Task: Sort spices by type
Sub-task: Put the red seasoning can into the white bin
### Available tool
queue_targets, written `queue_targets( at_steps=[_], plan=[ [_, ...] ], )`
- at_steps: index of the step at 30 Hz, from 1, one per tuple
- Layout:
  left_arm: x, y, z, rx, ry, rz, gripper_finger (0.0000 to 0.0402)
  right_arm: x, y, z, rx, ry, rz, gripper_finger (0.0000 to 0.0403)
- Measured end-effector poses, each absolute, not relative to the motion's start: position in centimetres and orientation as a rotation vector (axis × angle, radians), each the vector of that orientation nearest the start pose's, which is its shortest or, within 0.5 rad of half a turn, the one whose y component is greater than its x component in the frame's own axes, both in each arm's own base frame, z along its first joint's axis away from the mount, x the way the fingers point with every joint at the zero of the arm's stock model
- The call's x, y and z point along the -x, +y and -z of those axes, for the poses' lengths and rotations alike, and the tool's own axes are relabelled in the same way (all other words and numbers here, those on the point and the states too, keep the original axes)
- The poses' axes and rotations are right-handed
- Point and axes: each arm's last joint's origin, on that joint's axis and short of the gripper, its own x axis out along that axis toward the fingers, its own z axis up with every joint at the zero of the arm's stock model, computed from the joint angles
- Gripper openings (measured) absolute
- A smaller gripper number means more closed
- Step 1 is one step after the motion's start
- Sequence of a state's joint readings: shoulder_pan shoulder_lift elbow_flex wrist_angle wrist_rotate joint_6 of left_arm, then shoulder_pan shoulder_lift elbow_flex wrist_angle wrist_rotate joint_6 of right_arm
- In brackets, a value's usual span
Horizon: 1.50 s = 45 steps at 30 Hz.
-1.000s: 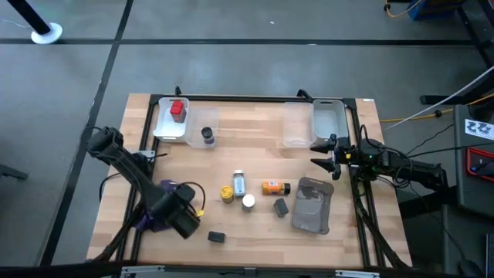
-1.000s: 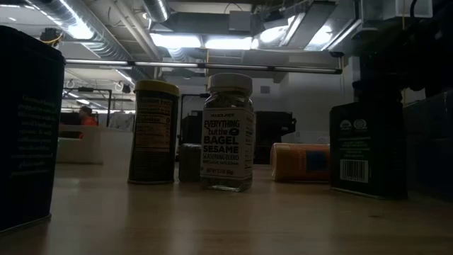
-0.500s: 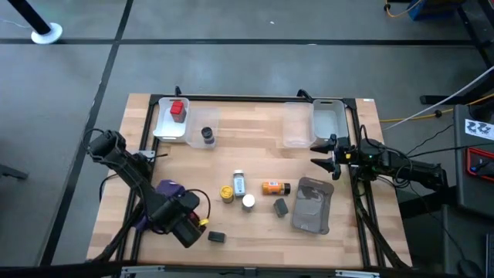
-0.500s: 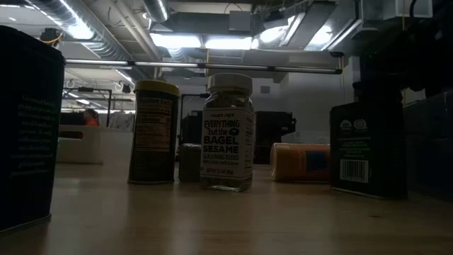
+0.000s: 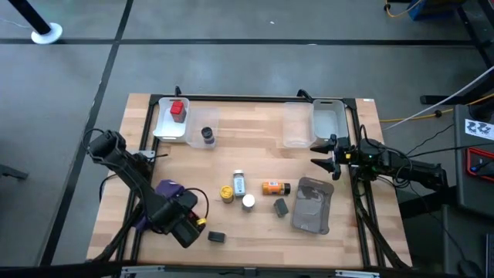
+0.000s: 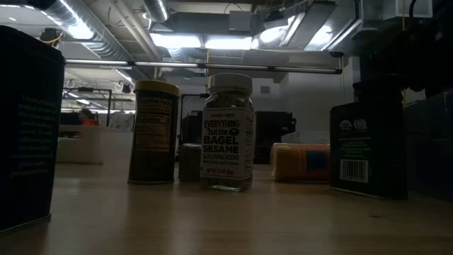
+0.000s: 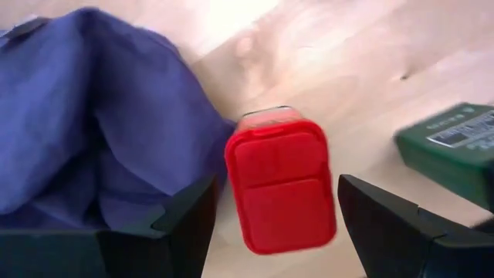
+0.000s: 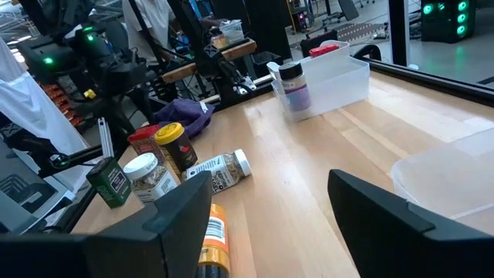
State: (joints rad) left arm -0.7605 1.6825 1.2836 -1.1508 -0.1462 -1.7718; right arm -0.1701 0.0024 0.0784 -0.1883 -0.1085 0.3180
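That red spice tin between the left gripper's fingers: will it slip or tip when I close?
The red tin has flat sides, so the open left gripper should likely hold it squarely. Its glossy surface may slip somewhat. It touches the purple cloth, which might drag along.

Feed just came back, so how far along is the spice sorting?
Early. A red spice container sits in one bin and a dark-capped jar in the next. The left pincer, open, straddles a second red container beside the purple cloth. Mid-table bottles, including the orange one, remain. The right pincer waits open.
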Motion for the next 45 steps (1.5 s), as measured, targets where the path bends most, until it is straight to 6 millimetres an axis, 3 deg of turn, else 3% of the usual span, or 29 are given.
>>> queue_targets(
  at_steps=[24,29,37,45],
  plan=[
    [-21.7,-20.2,-19.5,0.763,1.274,-0.736,0.025,-9.1,-1.2,-17.1,-0.333,0.103,0.079,0.026],
    [-21.8,-19.8,-19.5,0.765,1.274,-0.748,0.0206,-9.1,-1.2,-17.1,-0.333,0.103,0.079,0.026],
    [-21.5,-17.6,-22.2,0.784,1.271,-0.712,0.0202,-9.1,-1.2,-17.1,-0.332,0.104,0.079,0.026],
    [-19.0,-11.6,-27.4,0.843,1.207,-0.826,0.0202,-9.1,-1.2,-17.1,-0.332,0.104,0.079,0.026]
  ],
)
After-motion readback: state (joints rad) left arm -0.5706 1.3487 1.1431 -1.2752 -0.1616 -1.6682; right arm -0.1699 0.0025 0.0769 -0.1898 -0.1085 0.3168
